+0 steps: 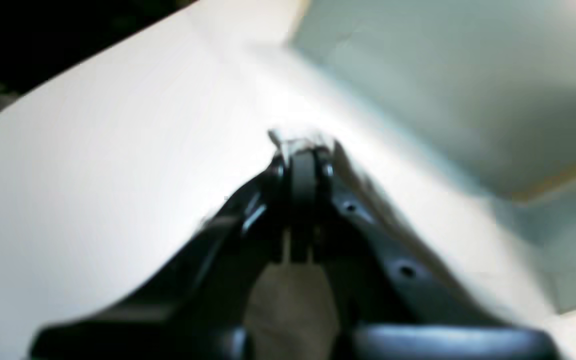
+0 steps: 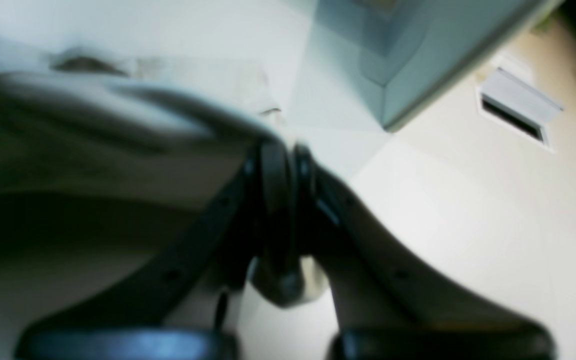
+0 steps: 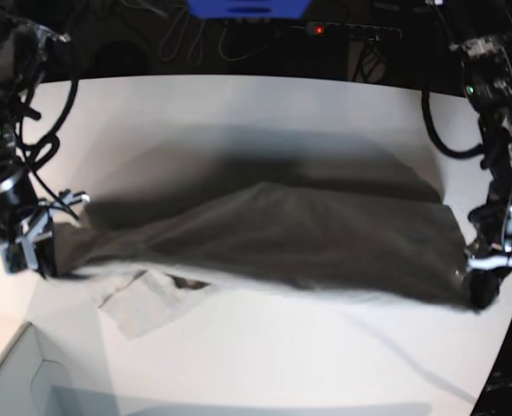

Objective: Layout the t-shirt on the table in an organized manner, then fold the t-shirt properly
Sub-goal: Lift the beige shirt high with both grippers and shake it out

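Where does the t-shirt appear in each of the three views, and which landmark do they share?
Left wrist: a blurred scrap of the t-shirt at the shut left gripper.
Right wrist: upper left, running to the shut right gripper.
Base: stretched across the middle, between both arms.
Shared landmark: the white table and the pale box corner.

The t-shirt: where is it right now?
In the base view the t-shirt stretches across the middle of the table, held between the right gripper at that view's left and the left gripper at its right.
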Robot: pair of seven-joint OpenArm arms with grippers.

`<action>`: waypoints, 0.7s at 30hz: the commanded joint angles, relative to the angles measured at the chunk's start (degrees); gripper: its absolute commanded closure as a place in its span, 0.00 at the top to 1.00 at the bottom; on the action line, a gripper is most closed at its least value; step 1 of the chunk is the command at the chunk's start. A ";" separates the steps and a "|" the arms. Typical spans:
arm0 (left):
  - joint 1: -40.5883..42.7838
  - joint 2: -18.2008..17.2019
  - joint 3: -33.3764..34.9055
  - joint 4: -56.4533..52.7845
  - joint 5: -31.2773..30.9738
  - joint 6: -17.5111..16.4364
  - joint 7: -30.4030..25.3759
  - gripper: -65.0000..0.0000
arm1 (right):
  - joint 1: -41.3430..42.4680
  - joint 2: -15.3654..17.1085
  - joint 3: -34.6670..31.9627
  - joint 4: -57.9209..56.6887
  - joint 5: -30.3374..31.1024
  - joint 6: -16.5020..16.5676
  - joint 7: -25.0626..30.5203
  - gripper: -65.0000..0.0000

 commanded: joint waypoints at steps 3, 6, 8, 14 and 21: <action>-12.65 -1.90 2.13 -6.27 0.34 0.58 2.73 0.00 | 10.66 0.75 -0.15 -3.15 0.61 -0.53 1.60 0.00; -22.67 -4.45 6.52 -15.15 0.25 0.58 2.82 0.00 | 20.42 0.75 -0.06 -8.16 0.52 -0.53 1.60 0.00; -29.44 -5.94 9.87 -20.33 0.25 0.41 2.11 0.00 | 26.93 1.19 -0.24 -11.33 0.35 -0.53 1.60 0.00; -51.33 -7.61 19.89 -35.45 0.25 0.41 -1.58 0.00 | 48.20 1.54 -3.14 -22.05 -9.15 -0.53 -0.78 0.00; -67.33 -7.17 25.78 -42.49 0.08 0.41 -6.50 0.00 | 69.83 2.15 -4.11 -35.15 -10.03 -0.53 -0.69 0.00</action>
